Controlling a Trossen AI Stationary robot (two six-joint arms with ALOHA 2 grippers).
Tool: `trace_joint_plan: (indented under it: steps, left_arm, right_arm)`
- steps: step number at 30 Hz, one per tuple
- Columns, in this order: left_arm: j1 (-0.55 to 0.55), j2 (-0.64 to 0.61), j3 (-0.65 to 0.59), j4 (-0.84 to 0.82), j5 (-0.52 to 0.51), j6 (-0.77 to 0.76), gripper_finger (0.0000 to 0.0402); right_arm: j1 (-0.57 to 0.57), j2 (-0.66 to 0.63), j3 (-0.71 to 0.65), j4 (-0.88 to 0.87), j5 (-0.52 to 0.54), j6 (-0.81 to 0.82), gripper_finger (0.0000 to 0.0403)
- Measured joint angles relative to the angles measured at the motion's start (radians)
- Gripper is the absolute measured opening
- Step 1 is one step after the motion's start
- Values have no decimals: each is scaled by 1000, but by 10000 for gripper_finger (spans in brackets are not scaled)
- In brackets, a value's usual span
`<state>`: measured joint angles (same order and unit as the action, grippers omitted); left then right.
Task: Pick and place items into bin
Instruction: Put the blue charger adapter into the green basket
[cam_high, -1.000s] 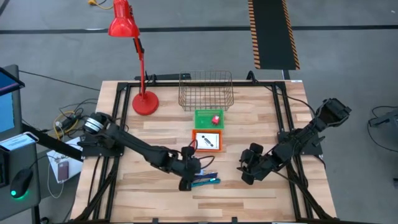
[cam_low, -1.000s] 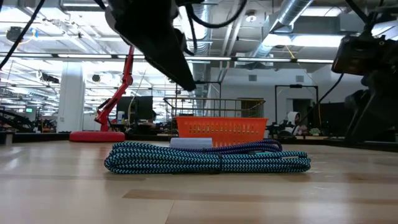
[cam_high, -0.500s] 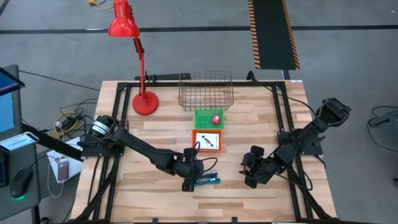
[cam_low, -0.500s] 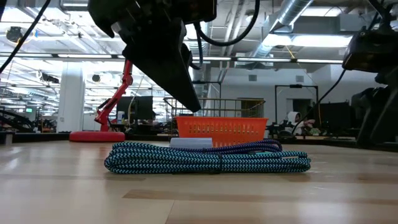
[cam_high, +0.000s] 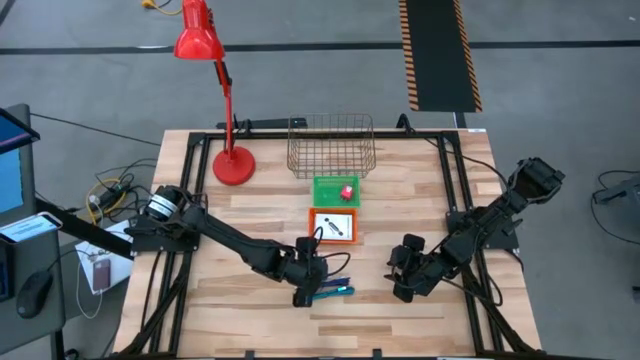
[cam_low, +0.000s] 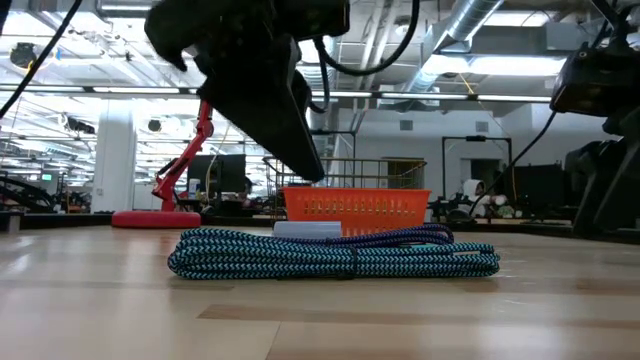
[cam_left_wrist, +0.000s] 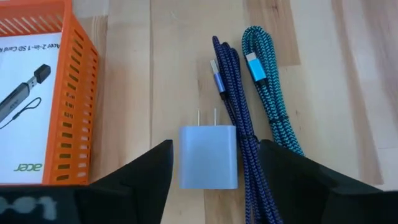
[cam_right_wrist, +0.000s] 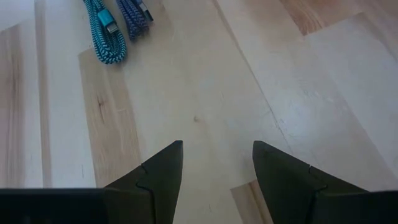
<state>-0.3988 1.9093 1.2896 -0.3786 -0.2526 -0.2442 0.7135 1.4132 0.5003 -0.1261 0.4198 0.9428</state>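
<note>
My left gripper (cam_left_wrist: 214, 149) is open and hovers just above a pale blue wall charger (cam_left_wrist: 208, 157), one finger on either side of it, touching nothing. The charger lies flat on the table, prongs toward the right side. Next to it lie a coiled dark blue braided cable (cam_left_wrist: 233, 112) and a teal braided cable (cam_left_wrist: 267, 87), seen as one bundle (cam_low: 335, 255) in the low view. An orange bin (cam_left_wrist: 68, 93) holds a white card (cam_left_wrist: 25, 112) with a black mark. A green bin (cam_high: 337, 190) holds a tiny red block (cam_high: 347, 191). My right gripper (cam_right_wrist: 217, 146) is open above bare table.
A wire basket (cam_high: 331, 147) stands at the far edge behind the green bin. A red desk lamp (cam_high: 232, 165) stands on the far left of the table. Black frame rails (cam_high: 455, 170) run along both sides. Bare wood lies between the two grippers.
My left gripper has come down and a little toward the near edge, closer over the charger and cables; it stayed open. The cables, charger and bins have not moved.
</note>
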Motion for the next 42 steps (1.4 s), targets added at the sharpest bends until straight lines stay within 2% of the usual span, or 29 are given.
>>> trace_joint_plan:
  steps: [7,26,33,37,42]
  left_arm:
    - [12,31,-1,-30,-19,0,256]
    - [30,130,5,-6,40,16,257]
    - [29,130,16,-18,15,21,256]
    - [29,133,38,-33,14,31,241]
    - [27,136,87,-78,13,49,194]
  right_arm:
    - [0,0,0,-1,0,0,187]
    - [0,0,0,0,0,0,187]
    - [0,0,0,-1,0,0,187]
    - [0,0,0,-1,0,0,187]
    - [0,0,0,-1,0,-1,187]
